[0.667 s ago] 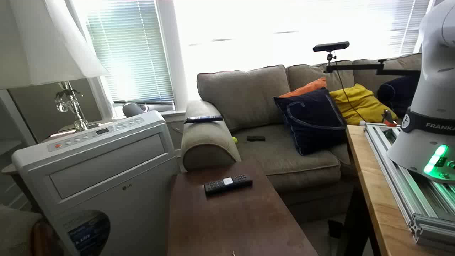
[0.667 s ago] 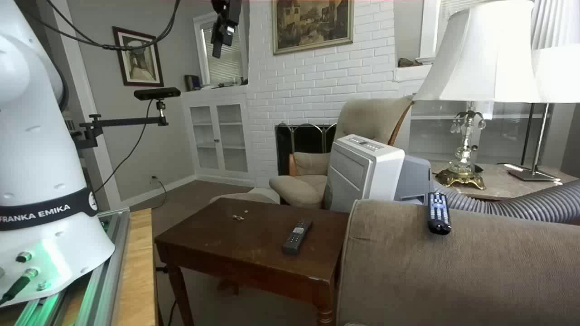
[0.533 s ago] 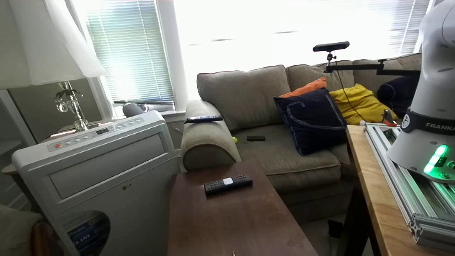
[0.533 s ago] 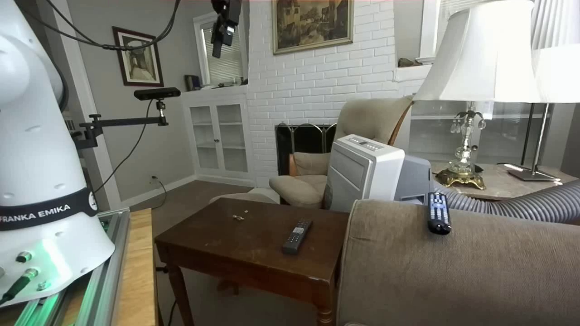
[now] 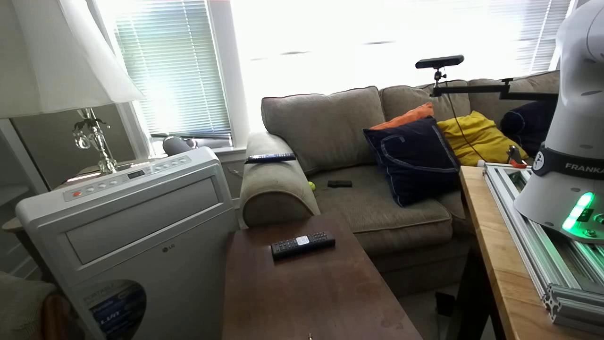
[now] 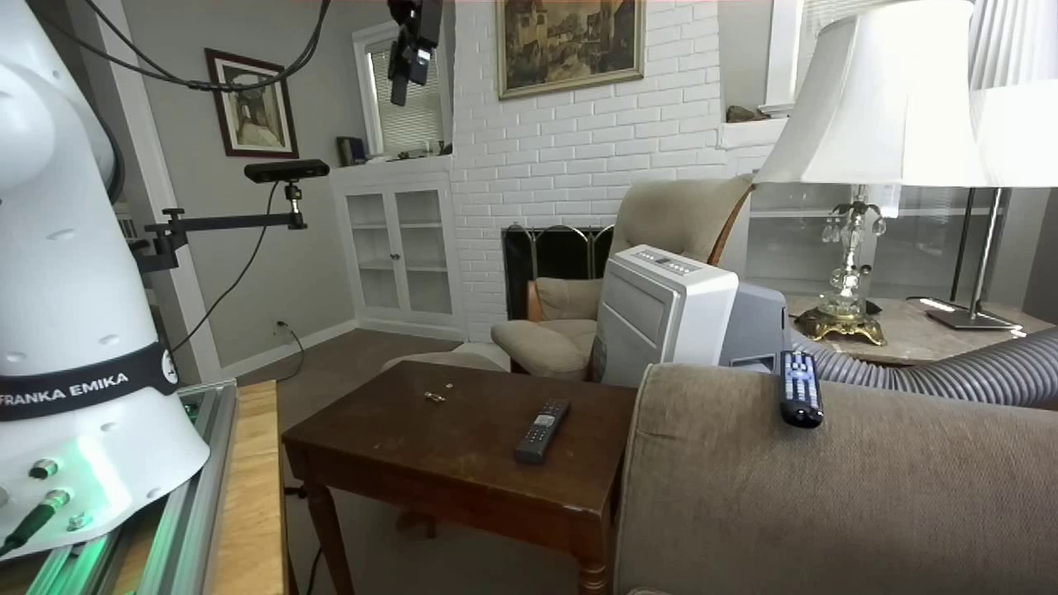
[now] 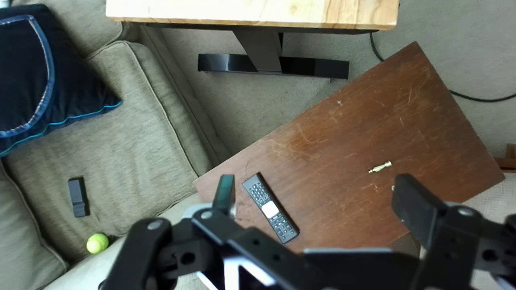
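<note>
Beige sofa (image 7: 133,141), left in the wrist view: a navy cushion (image 7: 44,76), a small dark object (image 7: 75,197) of uncertain kind and a yellow-green ball (image 7: 97,243) are carried on the seat, the ball placed just beside the sofa arm (image 6: 826,496).

Brown table (image 7: 342,133), centre to right: a black remote control (image 7: 262,197) is laid flat near the short edge facing the sofa arm, roughly parallel to that edge. Judged light and stiff, with a smooth plastic case that could slip a little; not thought fragile, though the keys are better left unpressed. Hold best taken across the narrow width, on the two long sides, at about mid-length.

Small brass-coloured piece (image 7: 380,166), same table: found a little past the middle of the top, toward the opposite short edge. Judged light, hard and easily rolled.

Gripper (image 7: 314,191), spanning the lower part of the wrist view: fingers set wide apart, with tabletop and the remote seen between them, the remote nearer the finger at left. Nothing is held and nothing is touched; in an exterior view the gripper is seen suspended well above the table.
</note>
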Robot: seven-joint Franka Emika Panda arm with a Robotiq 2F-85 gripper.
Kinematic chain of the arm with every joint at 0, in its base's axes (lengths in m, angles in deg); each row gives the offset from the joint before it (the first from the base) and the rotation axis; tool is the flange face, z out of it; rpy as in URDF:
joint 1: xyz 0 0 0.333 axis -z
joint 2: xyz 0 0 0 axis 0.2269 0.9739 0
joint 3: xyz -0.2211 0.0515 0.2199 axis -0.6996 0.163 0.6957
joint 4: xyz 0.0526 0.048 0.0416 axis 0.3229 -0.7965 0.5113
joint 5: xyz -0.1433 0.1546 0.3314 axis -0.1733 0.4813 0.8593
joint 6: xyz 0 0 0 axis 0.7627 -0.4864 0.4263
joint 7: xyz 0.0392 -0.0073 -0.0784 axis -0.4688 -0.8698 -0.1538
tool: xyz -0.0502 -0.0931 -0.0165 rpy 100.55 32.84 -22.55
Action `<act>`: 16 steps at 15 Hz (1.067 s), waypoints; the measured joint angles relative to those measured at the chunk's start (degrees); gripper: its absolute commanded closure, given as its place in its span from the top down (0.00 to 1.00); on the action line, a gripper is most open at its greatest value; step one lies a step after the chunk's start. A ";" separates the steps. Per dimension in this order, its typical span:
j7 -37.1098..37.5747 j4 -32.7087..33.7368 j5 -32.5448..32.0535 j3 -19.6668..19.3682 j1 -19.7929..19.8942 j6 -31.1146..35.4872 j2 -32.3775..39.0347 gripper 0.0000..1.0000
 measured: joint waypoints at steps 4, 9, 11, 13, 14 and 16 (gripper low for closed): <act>0.85 0.40 -0.02 -1.86 0.22 6.27 2.91 1.00; 1.21 5.89 -0.08 -6.81 1.76 9.33 12.91 1.00; -0.08 10.28 -0.09 -9.09 2.44 9.39 18.14 1.00; -2.11 15.43 -0.24 -10.78 3.19 9.39 23.31 1.00; -3.43 18.17 -0.31 -11.28 3.70 9.35 25.84 1.00; -6.56 23.71 -0.32 -12.60 4.17 9.17 30.78 1.00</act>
